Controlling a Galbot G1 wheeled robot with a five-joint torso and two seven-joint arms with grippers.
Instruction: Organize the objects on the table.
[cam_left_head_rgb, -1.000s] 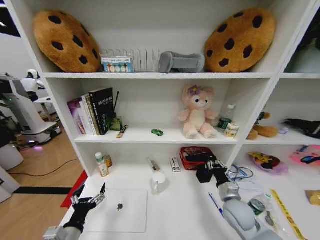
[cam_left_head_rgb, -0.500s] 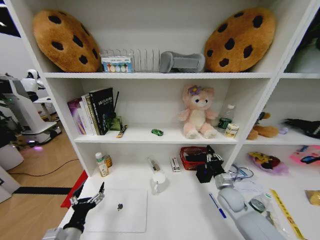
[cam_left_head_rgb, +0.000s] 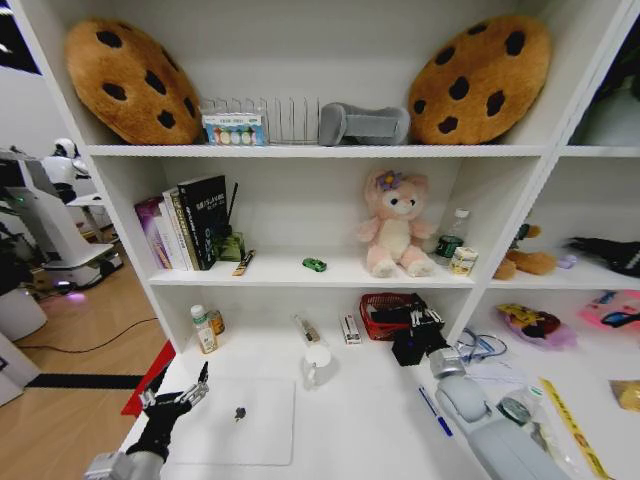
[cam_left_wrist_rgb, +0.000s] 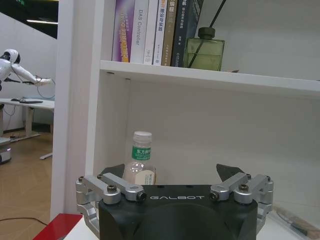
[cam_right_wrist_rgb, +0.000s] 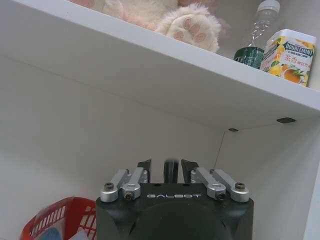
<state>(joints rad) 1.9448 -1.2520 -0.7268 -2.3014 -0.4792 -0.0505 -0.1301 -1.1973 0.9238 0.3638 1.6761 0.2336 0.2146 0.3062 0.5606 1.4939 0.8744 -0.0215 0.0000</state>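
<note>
Red basket (cam_left_head_rgb: 385, 312) sits at the rear of the desk (cam_left_head_rgb: 350, 420); the right hand (cam_left_head_rgb: 413, 322) hovers beside it, fingers opening to let go of a dark pen (cam_right_wrist_rgb: 170, 171) over the black pen holder. Risk: raised further, the pen could strike the shelf (cam_right_wrist_rgb: 165, 75) overhead and slip free. Left hand (cam_left_head_rgb: 178, 393), spread, idles beside the silver laptop (cam_left_head_rgb: 240, 422).
</note>
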